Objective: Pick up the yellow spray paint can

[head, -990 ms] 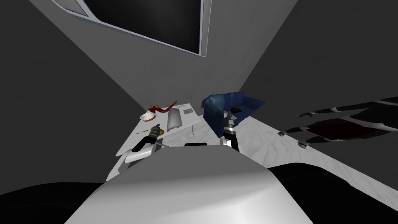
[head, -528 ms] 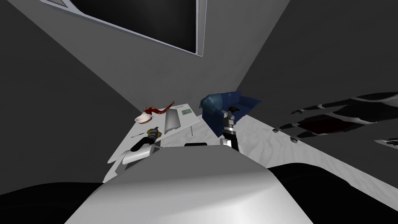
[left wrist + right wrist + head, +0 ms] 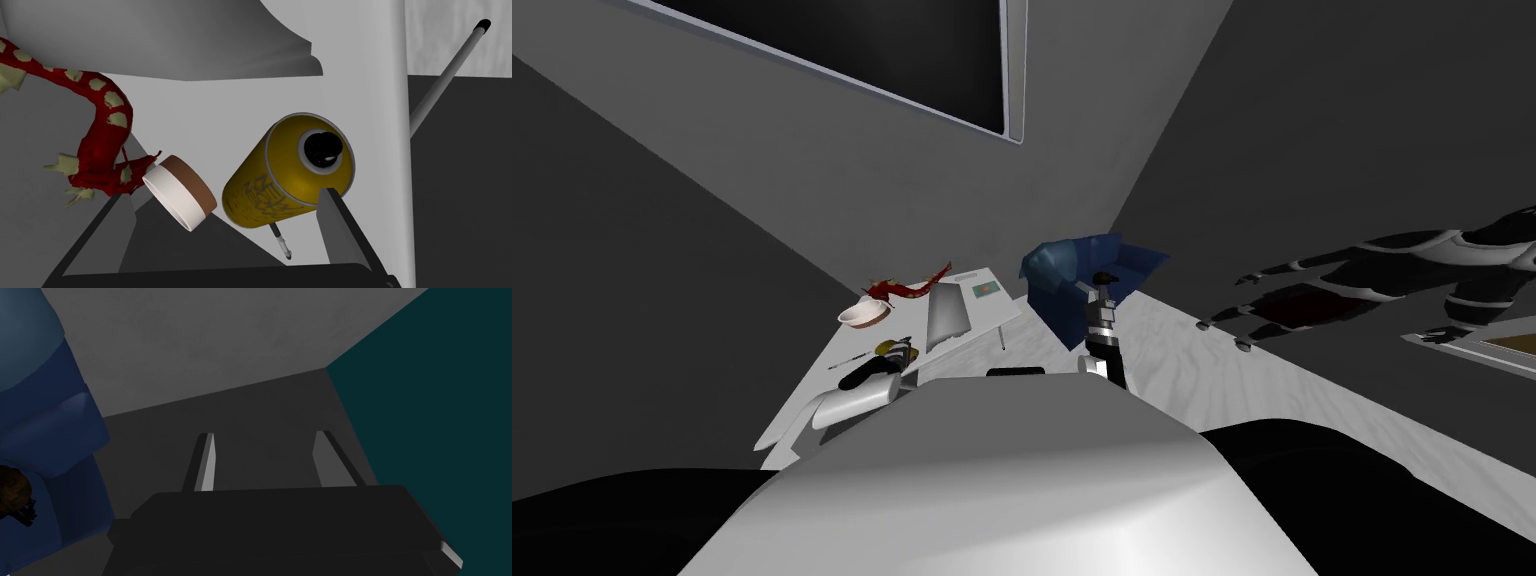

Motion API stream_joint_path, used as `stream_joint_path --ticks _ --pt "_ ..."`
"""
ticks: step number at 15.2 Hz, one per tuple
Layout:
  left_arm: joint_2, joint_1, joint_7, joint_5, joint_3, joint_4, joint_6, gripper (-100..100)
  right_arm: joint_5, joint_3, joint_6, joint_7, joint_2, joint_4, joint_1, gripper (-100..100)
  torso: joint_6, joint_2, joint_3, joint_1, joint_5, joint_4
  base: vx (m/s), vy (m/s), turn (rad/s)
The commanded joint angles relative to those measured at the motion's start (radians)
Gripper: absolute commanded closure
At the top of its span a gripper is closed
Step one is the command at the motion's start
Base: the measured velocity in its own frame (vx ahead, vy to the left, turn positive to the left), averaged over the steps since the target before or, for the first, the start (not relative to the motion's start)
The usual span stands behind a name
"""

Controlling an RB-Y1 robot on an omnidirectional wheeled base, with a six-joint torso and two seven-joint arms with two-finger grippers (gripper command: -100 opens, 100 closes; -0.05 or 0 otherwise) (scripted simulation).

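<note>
— Where's the yellow spray can [image 3: 280, 175]?
— On the table [image 3: 802, 400], ten o'clock from me, between the left gripper's [image 3: 222, 192] wide-spread fingers, close to one, not clamped.
— And the right gripper [image 3: 262, 435]?
— Fingers apart, holding nothing, beside the blue sofa [image 3: 1057, 270].

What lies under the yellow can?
A thin dark stick pokes out from beneath the can, on the white table. The can covers its other end, so I cannot tell what it is.
</note>
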Motion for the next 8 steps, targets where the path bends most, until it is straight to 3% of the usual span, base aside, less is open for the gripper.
stream_joint_path --ticks 1,2,8 --pt "-0.001 0.002 0.003 0.002 0.01 0.002 0.048 -100 0.0 0.0 0.0 0.0 0.0 0.0 0.0 0 0.0 0.0 0.0 0.0 0.0 0.0 0.027 -0.004 -0.124" --pt "-0.001 0.002 0.003 0.002 0.01 0.002 0.048 -100 0.0 0.0 0.0 0.0 0.0 0.0 0.0 0 0.0 0.0 0.0 0.0 0.0 0.0 0.019 0.001 -0.04" --pt "0.006 0.005 0.011 0.021 0.05 0.017 0.171 -100 0.0 0.0 0.0 0.0 0.0 0.0 0.0 0 0.0 0.0 0.0 0.0 0.0 0.0 0.021 -0.003 -0.112"
